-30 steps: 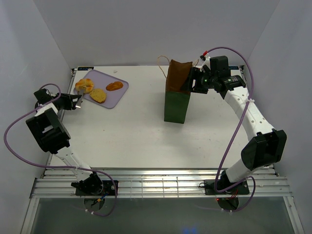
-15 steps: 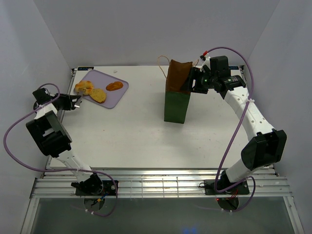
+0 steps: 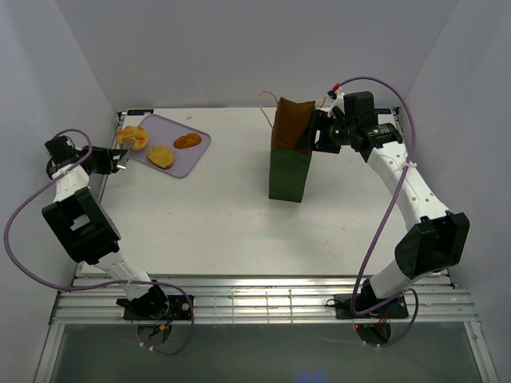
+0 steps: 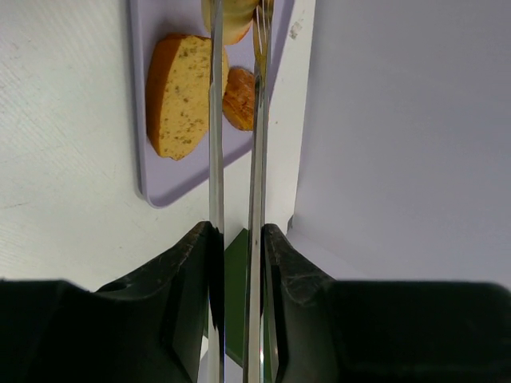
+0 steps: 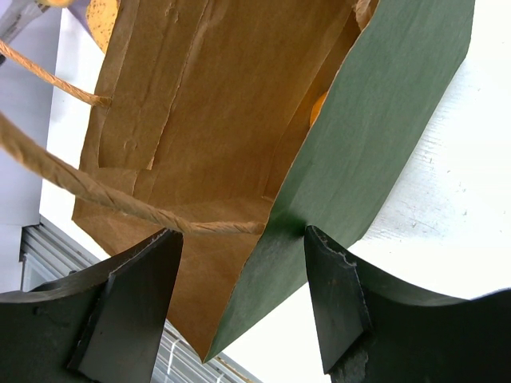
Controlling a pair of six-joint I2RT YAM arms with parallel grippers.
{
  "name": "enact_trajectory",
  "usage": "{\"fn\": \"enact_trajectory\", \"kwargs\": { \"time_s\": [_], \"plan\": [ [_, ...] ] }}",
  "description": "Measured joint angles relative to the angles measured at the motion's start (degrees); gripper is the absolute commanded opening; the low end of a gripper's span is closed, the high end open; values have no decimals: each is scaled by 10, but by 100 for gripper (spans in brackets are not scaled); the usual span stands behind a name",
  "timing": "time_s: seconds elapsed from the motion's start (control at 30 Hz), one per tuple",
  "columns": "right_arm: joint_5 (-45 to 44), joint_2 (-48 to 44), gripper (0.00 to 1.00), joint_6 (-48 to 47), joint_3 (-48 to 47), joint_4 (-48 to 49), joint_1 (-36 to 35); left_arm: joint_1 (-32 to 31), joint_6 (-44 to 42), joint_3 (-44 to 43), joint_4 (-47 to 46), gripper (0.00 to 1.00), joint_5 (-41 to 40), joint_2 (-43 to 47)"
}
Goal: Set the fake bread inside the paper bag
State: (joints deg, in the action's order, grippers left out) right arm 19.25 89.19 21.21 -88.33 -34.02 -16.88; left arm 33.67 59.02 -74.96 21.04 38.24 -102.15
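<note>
White table [image 3: 223,223], on which all items are set. Bag [image 3: 287,171], dark green outside and brown inside, is stood upright right of centre with its mouth open and its string handles hung at the rim. Lilac tray [image 3: 164,125] is laid at the far left corner, well apart from the bag. Right gripper [image 5: 239,239] is placed at the bag's upper right rim: its jaws are held apart astride the bag wall, one finger inside and one outside, and no pinch on the wall can be made out. Left gripper [image 4: 236,32], holding long thin metal tongs, is brought to the tray's left edge, its jaws drawn narrow and closed on the tongs, whose tips hold the bun [image 3: 132,137], which is seen over that edge. Slice [image 3: 160,155] is laid flat on the tray just beside the bun. Oval [image 3: 188,140], darker brown, is laid near the tray's right edge. A small orange patch [image 5: 318,110] is seen deep inside the bag; what it is cannot be told.
</note>
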Motion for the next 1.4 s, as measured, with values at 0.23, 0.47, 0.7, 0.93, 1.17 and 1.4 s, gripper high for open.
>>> {"fn": "enact_trajectory", "kwargs": {
  "time_s": [0.23,0.47,0.7,0.93,1.17,1.4],
  "plan": [
    [0,0,68,0,0,1,0,-9,9,-71,37,7,30,14],
    [0,0,68,0,0,1,0,-99,21,-125,52,9,77,80],
    [-9,0,68,-4,0,-2,0,-242,43,-160,59,11,118,126],
    [-16,0,69,-6,0,-6,0,-285,74,-218,67,12,125,156],
    [-24,2,69,-7,-5,-20,0,-392,98,-226,67,13,117,206],
    [-31,3,69,-7,-16,-32,0,-461,95,-216,68,15,87,241]
  ]
}}
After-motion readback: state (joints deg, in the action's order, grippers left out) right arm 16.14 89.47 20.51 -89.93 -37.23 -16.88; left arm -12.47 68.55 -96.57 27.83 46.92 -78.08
